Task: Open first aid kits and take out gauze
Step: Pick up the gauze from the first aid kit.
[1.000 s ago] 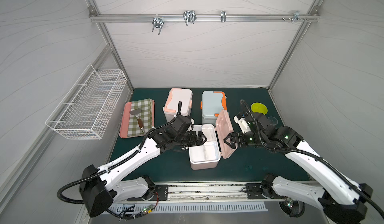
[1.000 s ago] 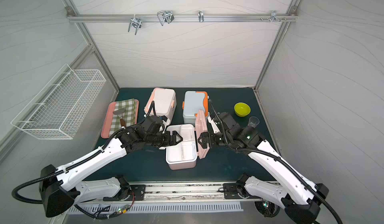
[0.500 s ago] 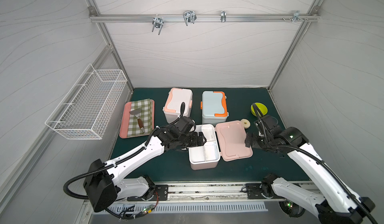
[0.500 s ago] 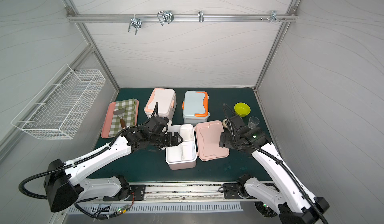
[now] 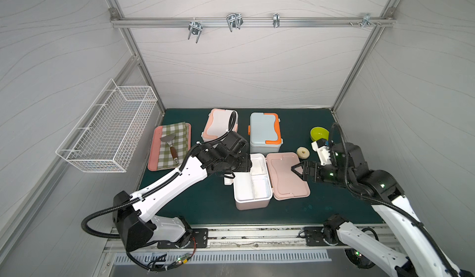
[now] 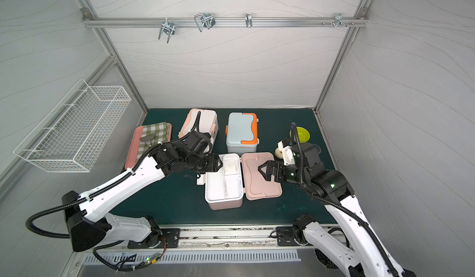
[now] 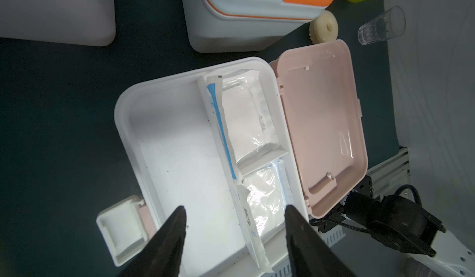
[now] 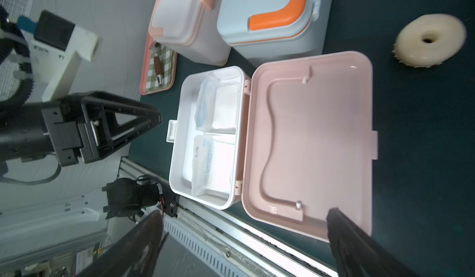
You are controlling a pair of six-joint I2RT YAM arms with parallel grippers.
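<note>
At the left of both top views a white wire basket hangs on the side wall. On the dark green worktop, left of centre, a pink tray carries a checked cloth with a spatula lying on it. Just right of the tray stands the white kit with peach trim, its lid down.

The left pincer hovers over the pink kit in the centre. Its fingers are partly apart, with nothing between them. That kit's lid is swung back and lies flat on the worktop to the right. Inside, two gauze packs lie in the two small compartments along the hinge side. One wrapper edge with a blue stripe stands up along the divider.

Above the pink kit in the frame stands the light blue kit, also with its lid down. The right pincer hangs over the flat lid, fingers spread wide and holding nothing.

Further right are a cream ring-shaped pad and a green bowl. The left wrist view also shows a clear glass.
</note>
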